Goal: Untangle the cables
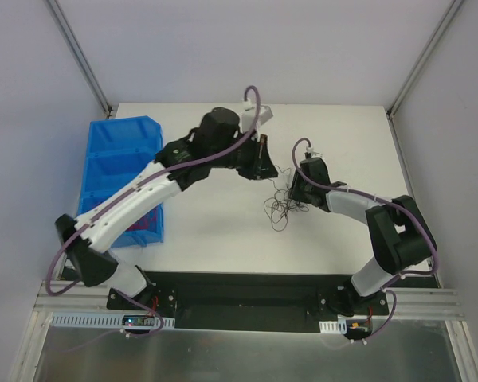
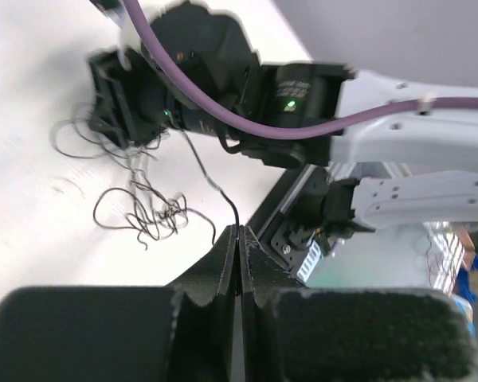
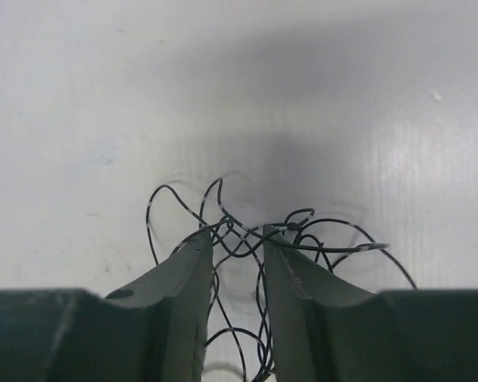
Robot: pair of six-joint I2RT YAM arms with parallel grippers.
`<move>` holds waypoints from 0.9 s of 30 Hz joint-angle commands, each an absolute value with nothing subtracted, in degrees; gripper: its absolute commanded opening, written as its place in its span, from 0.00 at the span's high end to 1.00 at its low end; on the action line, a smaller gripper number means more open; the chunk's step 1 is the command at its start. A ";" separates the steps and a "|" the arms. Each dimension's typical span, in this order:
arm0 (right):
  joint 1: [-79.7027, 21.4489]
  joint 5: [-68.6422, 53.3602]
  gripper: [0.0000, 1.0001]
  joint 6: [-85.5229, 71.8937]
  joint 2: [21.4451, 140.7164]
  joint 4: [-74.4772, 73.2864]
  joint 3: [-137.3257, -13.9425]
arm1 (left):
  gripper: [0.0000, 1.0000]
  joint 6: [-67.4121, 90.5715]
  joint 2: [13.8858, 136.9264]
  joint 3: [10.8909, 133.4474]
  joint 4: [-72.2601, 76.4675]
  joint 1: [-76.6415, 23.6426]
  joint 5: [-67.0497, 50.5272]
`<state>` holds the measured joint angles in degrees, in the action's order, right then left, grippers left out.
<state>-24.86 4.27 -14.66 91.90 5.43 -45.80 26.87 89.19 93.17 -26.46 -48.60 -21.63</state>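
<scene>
One dark strand was clamped in the fully closed left gripper (image 2: 237, 239), drawn out of the cables (image 1: 282, 204) lying mid-table (image 1: 215, 239). The right gripper (image 3: 237, 251) was set part-open astride the tangle, nothing pinched, probably to anchor it.

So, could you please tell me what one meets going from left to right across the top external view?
Blue bin → left pincer → right pincer → right arm's elbow.
</scene>
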 commanded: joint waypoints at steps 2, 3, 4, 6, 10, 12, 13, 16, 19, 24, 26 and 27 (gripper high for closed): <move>-22.68 12.64 0.69 -17.93 91.41 -1.93 -47.64 | 1.00 24.70 74.91 96.32 -27.06 -47.81 -8.99; -22.33 13.87 0.69 -17.76 90.97 -2.02 -47.29 | 1.00 24.70 72.97 96.50 -27.33 -47.81 -6.79; -22.06 14.67 0.70 -17.75 90.62 -2.46 -47.11 | 1.00 24.78 70.95 96.59 -27.51 -47.73 -4.24; -21.71 15.73 0.70 -17.67 89.57 -3.16 -46.85 | 1.00 24.61 67.87 96.77 -27.86 -47.81 -0.55; -21.36 15.57 0.67 -15.92 87.98 -3.16 -46.49 | 1.00 25.75 64.60 96.86 -28.48 -47.73 2.02; -21.53 11.80 0.59 -12.85 87.02 -2.29 -46.67 | 1.00 26.63 65.21 96.86 -29.18 -47.72 0.62; -21.71 9.95 0.54 -11.53 86.14 -1.50 -46.50 | 1.00 26.98 65.65 96.77 -29.61 -47.72 0.09; -23.99 7.39 0.34 -7.57 81.58 -0.88 -45.53 | 1.00 28.47 67.15 95.81 -30.67 -47.72 0.09; -26.45 3.53 0.24 -5.11 73.94 -1.75 -45.00 | 1.00 28.92 67.76 94.75 -30.76 -47.81 -1.04; -35.05 -2.78 0.22 -0.88 58.47 1.64 -41.94 | 1.00 29.53 67.94 93.61 -30.85 -47.64 -3.25; -38.22 -10.34 0.22 -0.88 52.33 9.10 -37.46 | 1.00 29.97 67.85 93.08 -30.76 -47.72 -4.74; -40.23 -11.76 0.22 -1.23 50.03 12.10 -36.05 | 1.00 30.41 67.76 92.82 -30.76 -47.72 -5.27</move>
<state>-35.16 -0.38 -3.79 58.28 1.56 -41.78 28.53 69.63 92.73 -32.45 -47.90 -2.33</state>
